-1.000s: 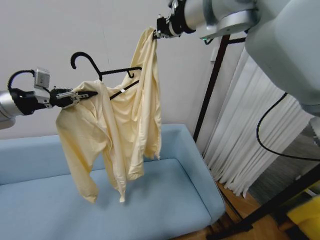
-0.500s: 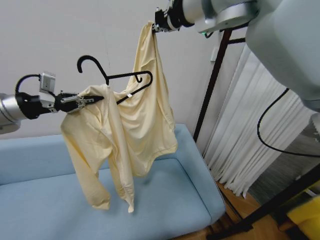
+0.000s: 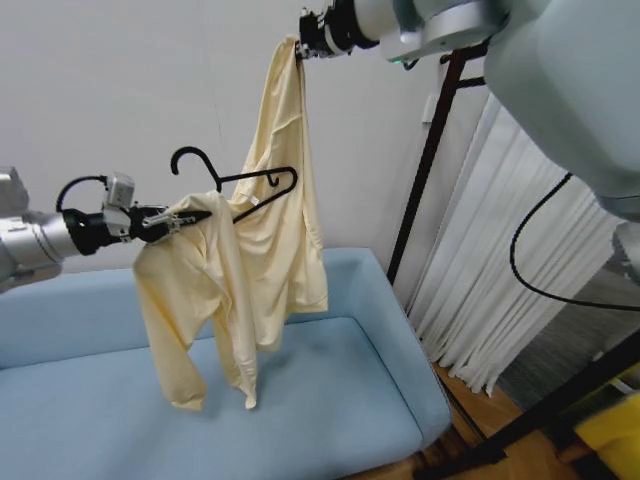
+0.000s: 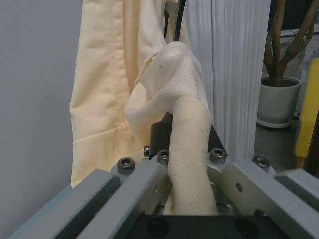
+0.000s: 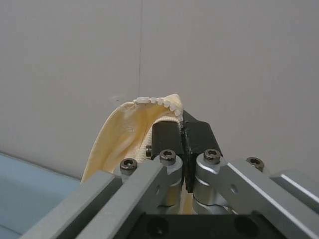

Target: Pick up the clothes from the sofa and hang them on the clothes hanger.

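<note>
Left wrist view: shirt shrouds clamped left gripper.

**Three Cameras Converging on One Garment**

The head camera is looking forward and slightly down from well back, taking in the blue sofa, the grey wall, the left gripper and the right gripper. Each wrist camera is sitting just behind its own gripper, looking out along the fingers at very close range: the left one is facing the white curtain, the right one the wall. All three are sharing the yellow garment (the right wrist view is also catching a corner of sofa).
</note>
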Controlling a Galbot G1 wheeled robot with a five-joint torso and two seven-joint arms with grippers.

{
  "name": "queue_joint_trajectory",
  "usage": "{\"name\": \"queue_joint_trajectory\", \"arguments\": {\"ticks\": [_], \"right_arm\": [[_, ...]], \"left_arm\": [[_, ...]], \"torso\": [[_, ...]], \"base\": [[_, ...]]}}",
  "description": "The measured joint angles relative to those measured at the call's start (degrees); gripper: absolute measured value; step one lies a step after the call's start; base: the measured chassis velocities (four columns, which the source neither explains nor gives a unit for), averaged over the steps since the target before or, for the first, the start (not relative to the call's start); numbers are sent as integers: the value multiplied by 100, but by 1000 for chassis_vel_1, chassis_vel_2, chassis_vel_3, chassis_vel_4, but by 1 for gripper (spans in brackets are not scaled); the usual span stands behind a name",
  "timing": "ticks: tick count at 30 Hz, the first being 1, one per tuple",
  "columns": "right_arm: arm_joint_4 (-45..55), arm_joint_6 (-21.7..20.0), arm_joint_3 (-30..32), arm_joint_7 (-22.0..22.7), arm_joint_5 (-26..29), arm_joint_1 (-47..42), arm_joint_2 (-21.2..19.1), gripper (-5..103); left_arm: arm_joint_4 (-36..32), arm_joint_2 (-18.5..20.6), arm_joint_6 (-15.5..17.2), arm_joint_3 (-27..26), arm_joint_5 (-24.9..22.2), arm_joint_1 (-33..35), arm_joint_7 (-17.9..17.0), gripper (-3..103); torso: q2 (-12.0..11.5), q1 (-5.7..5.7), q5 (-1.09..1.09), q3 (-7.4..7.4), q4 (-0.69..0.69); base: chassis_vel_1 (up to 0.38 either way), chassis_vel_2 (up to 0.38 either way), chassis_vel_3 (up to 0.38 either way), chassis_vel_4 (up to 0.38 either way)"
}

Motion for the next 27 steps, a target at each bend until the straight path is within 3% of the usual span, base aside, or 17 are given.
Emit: {"name": "queue_joint_trajectory", "arguments": {"ticks": [3, 4, 8, 11, 15, 20, 27], "right_arm": [[43, 0, -79, -39, 84, 81, -182, 0], [43, 0, -79, -39, 84, 81, -182, 0], [101, 0, -126, -4, 222, 115, -288, 0], [80, 0, -160, 11, 244, 129, -228, 0], [43, -1, -209, 36, 264, 179, -97, 0], [-24, -1, -206, 177, 339, 272, 190, 0], [-33, -3, -245, 197, 359, 291, 236, 0]], "left_arm": [[-255, -725, 18, -55, 446, 197, -141, 3], [-255, -725, 18, -55, 446, 197, -141, 3], [-166, -1336, -164, 134, 1072, 234, -404, 3], [-74, -1502, -229, 288, 1194, 138, -635, 3], [138, -1474, -276, 716, 1169, -270, -709, 3], [552, -1242, -315, 1748, 1056, -1409, -631, 3], [899, -942, -249, 2380, 684, -2598, -581, 3]], "torso": [[0, 0, 2, 0, 0], [0, 0, 2, 0, 0], [0, -1, 3, 0, 0], [0, 0, 2, 0, 2], [0, 0, 0, 0, 4], [0, 0, 1, 0, 0], [0, 0, 3, 0, 1]], "base": [[0, 0, 0, 0], [0, 0, 0, 0], [0, 0, 0, 0], [0, 0, 0, 0], [0, 0, 0, 0], [0, 0, 0, 0], [0, 0, 0, 0]]}}
